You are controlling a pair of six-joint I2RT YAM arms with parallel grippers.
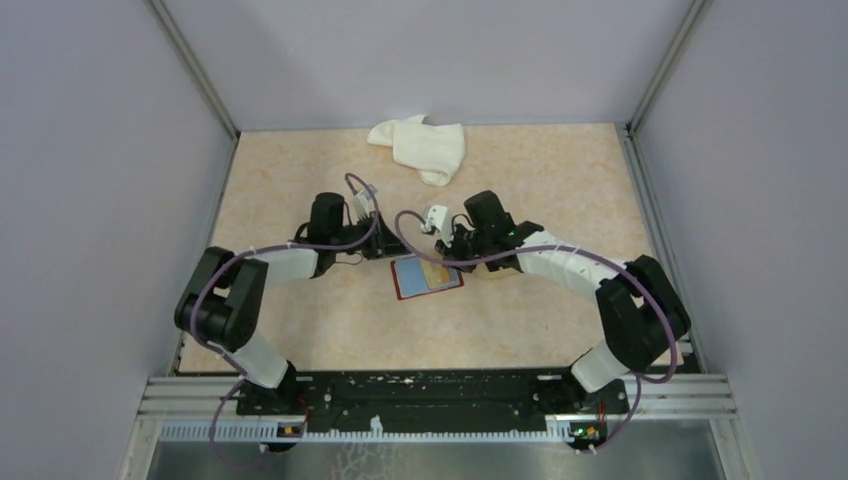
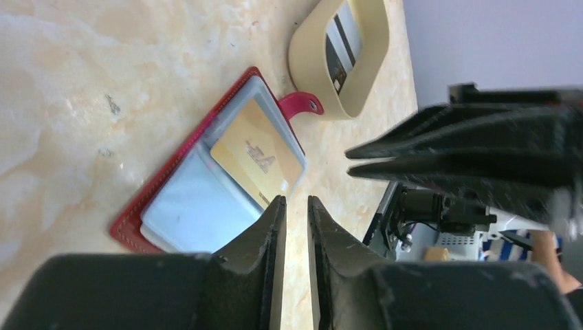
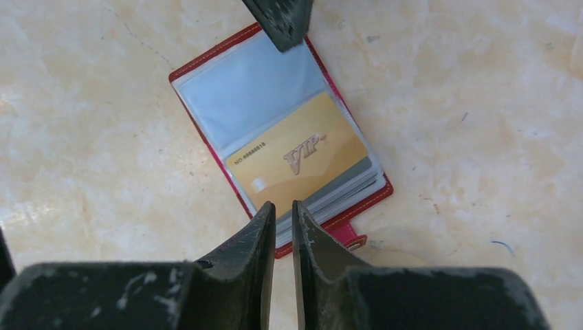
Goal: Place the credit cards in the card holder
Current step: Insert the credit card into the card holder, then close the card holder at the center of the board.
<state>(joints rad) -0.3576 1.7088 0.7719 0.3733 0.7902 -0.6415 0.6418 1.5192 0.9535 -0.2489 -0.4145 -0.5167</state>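
Card holder (image 1: 427,277): red, lying open and flat on the desk (image 1: 300,200). It is in the middle of the top view, between the two hands.
Pockets (image 3: 247,89): clear and shiny, facing up inside the holder.
Gold card (image 3: 302,158): sits in the holder, a bit crooked, with gold letters on it. In the right wrist view it covers the lower half of the holder. Grey edges peek out under it at the lower right. I cannot tell if they are cards or pockets.
Snap tab (image 2: 302,104): red with a little metal snap. It sticks out of the holder toward the tray.
Tray (image 2: 302,62): beige with round corners, at the top middle of the left wrist view. It is just beside the tab. I cannot tell if they touch.
Cards in tray (image 2: 340,48): a few cards, side by side.
Left hand (image 2: 295,201): loose, fingers a little apart, nothing between them. Its tips are well above the holder's edge, at the end away from the gold card.
Right hand (image 3: 282,205): loose, fingers a little apart, grasping nothing. Its tips are well above the near edge of the gold card.
Cloth (image 1: 420,147): white and crumpled, at the top of the top view, well apart from the holder.
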